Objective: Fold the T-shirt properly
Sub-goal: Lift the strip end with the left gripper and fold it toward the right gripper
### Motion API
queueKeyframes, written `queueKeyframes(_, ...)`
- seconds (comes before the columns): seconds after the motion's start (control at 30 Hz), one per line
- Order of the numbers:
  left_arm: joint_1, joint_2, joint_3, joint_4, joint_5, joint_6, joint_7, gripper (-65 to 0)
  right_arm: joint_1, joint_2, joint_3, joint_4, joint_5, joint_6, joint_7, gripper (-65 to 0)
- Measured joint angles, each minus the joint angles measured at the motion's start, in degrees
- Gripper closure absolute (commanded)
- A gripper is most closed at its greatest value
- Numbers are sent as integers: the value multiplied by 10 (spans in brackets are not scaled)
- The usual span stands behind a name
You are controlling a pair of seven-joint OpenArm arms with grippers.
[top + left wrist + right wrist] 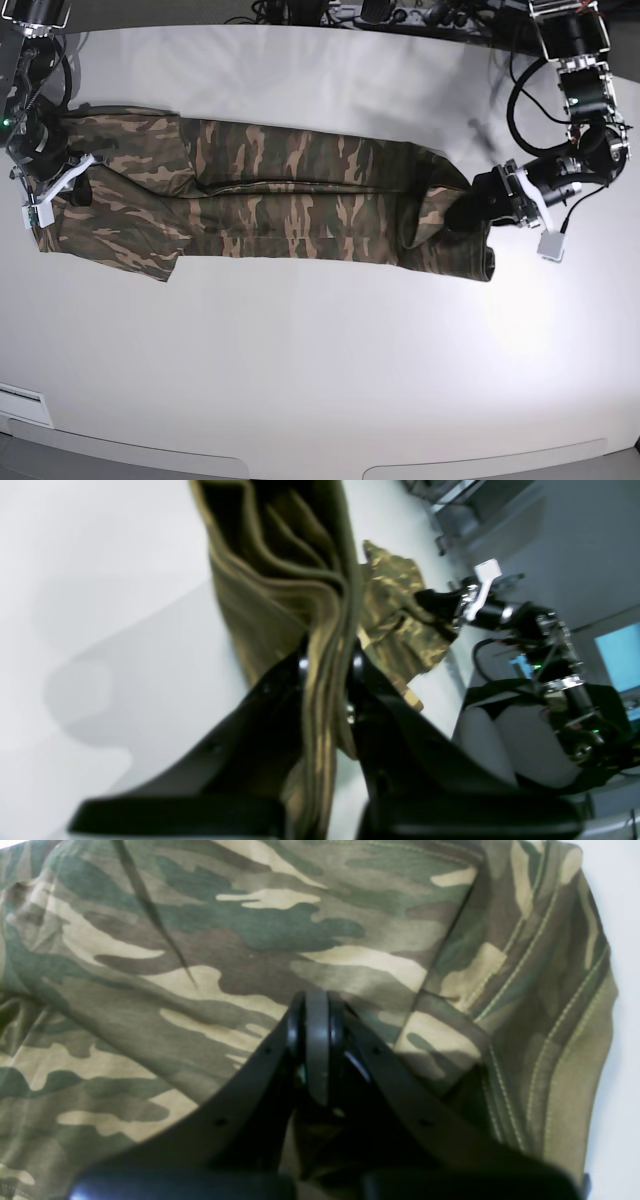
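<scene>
The camouflage T-shirt (pixel 300 190) lies stretched in a long band across the white table (pixel 320 350), folded lengthwise. My left gripper (pixel 468 212) is at its right end. In the left wrist view it (pixel 327 662) is shut on several bunched layers of the cloth (pixel 280 580), lifted off the table. My right gripper (pixel 72 188) is at the shirt's left end. In the right wrist view its fingers (pixel 317 1005) are pressed together at the cloth (pixel 250 930), near a stitched hem. The collar and label are hidden.
Cables and equipment (pixel 380 12) run along the table's back edge. The right arm (pixel 500 612) shows in the left wrist view, with a lit screen (pixel 620 655) behind it. A white strip (pixel 20 405) lies at the front left.
</scene>
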Motion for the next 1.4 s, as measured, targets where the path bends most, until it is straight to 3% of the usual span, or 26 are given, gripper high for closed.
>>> queueKeyframes(0.4, -16, 153, 0, 0, 1, -27, -15, 0, 0, 1, 0, 0, 0, 0, -6, 0)
queueKeyframes(0.57, -19, 200, 48, 0, 0, -37, -19, 0, 0, 1, 0, 1, 4, 0, -8, 0)
queueKeyframes(0.9, -19, 204, 122, 0, 102, -39, -89, 0, 2, 1, 0, 1, 4, 2, -13, 0)
queueKeyframes(0.93, -19, 204, 127, 0, 102, -39, -89, 0, 2, 2, 0, 1, 4, 2, -14, 0)
queueKeyframes(1.03, -19, 204, 148, 0, 73, -39, -89, -145, 2, 2, 0, 1, 13, 1, -15, 0)
queueKeyframes(1.1, -19, 204, 162, 0, 46, -39, -90, -206, 2, 3, 0, 1, 26, 0, -24, -1)
queueKeyframes(1.4, -19, 204, 185, 0, 30, -39, -90, -212, 2, 3, 0, 1, 35, 0, -28, -7)
